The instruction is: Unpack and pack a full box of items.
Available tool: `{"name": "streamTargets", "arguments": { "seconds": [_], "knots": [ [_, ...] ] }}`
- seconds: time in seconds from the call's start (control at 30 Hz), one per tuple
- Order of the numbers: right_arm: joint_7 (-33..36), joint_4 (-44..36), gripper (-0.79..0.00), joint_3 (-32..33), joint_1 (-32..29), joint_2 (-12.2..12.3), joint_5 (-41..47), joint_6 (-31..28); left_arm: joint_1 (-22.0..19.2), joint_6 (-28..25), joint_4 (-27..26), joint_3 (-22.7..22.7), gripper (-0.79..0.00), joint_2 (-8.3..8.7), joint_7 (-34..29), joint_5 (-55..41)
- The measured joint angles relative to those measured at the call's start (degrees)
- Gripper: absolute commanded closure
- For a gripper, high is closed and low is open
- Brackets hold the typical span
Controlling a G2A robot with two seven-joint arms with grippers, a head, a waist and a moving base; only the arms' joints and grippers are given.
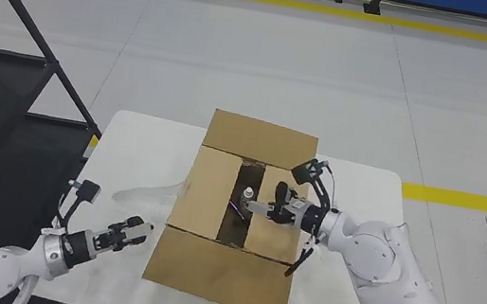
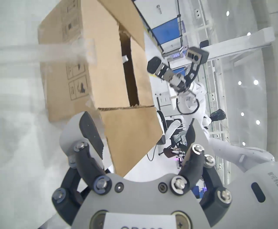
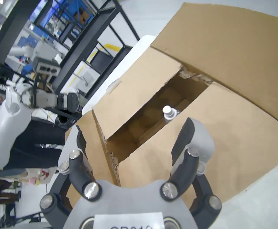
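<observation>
The cardboard box (image 1: 205,271) sat in the middle of the white table (image 1: 137,154), its flaps half parted. A white-capped bottle (image 1: 247,193) stood upright in the gap. The right gripper (image 1: 265,210) hung over a flap just beside the bottle, fingers spread, holding nothing. The left gripper (image 1: 137,229) hovered near the box's side, apart from it, likewise spread and empty. The pale floor had yellow lines (image 1: 466,200), and a black frame (image 1: 2,104) stood beside the table.

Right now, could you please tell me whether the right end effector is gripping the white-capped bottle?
No, the right end effector is open and empty, while the bottle stands apart inside the cardboard box.
</observation>
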Motion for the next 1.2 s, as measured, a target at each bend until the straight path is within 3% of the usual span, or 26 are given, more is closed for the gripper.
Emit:
{"name": "streamTargets", "arguments": {
  "seconds": [0.3,0.5,0.8,1.2],
  "knots": [
    [-17.2,10.77,-0.785,-0.02,4.61,-1.53,-4.34,8.18,0.76,-2.83,3.71,0.41,-0.785,1.27,-12.13,-2.39],
    [-23.6,19.6,-0.785,-1.12,8.63,-2.91,-3.61,9.23,0.58,-4.46,4.62,2.2,-0.785,1.91,-18.58,-4.25],
    [-21.47,34.17,-0.785,-4.17,15.54,-5.66,3.46,3.28,-0.78,-5.25,5.53,4.33,-0.785,2.32,-18.57,-8.05],
    [-13.15,46.42,-0.785,-2.88,20.63,-7.51,17.36,-13.61,-0.94,-5.84,4.04,4.51,-0.785,2.84,-15.21,-13.06]
  ]
}}
